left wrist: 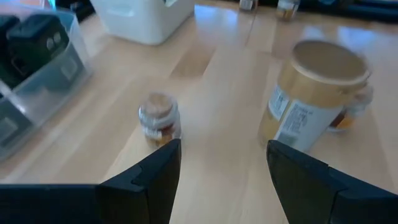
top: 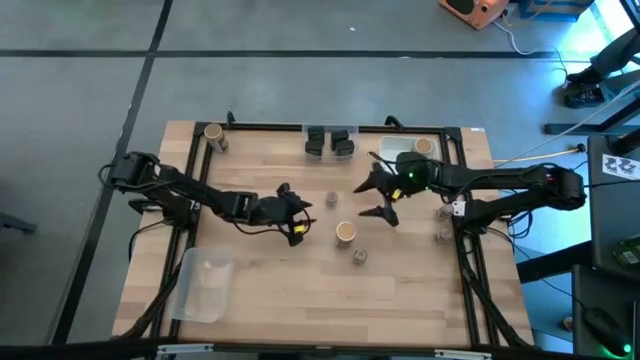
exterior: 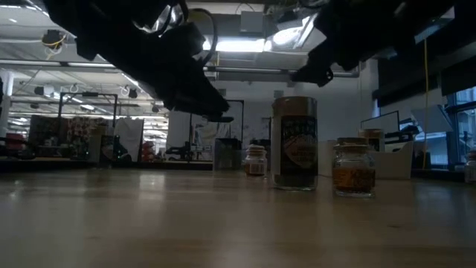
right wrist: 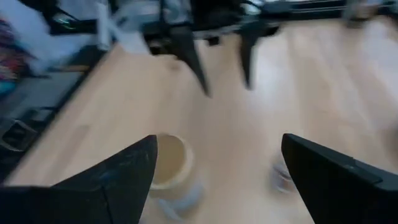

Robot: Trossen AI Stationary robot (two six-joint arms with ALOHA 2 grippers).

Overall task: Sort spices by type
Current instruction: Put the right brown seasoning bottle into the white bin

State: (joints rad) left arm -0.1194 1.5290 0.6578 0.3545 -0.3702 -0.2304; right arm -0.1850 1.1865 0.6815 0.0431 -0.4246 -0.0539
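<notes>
A round tan-topped jar (top: pixel 345 232) (left wrist: pixel 317 93) (right wrist: pixel 169 162) stands upright mid-table. One tiny brown-topped jar (top: pixel 333 199) (left wrist: pixel 160 118) stands just beyond it and another (top: pixel 359 256) (right wrist: pixel 283 174) just nearer. My left gripper (top: pixel 300 215) (left wrist: pixel 221 168) hovers open above the table, left of these jars. My right gripper (top: pixel 380 197) (right wrist: pixel 217 168) hovers open to their right, raised off the table. Four dark boxy jars (top: pixel 329 143) (left wrist: pixel 31 37) sit in a clear tray at the far edge. Neither gripper holds anything.
A white tray (top: pixel 408 150) at the far right holds another tan-topped jar (top: pixel 423 147). A third tan-topped jar (top: pixel 213 133) stands at the far left corner. Two tiny jars (top: pixel 442 222) stand by the right rail. A clear tray (top: pixel 205 285) lies near left.
</notes>
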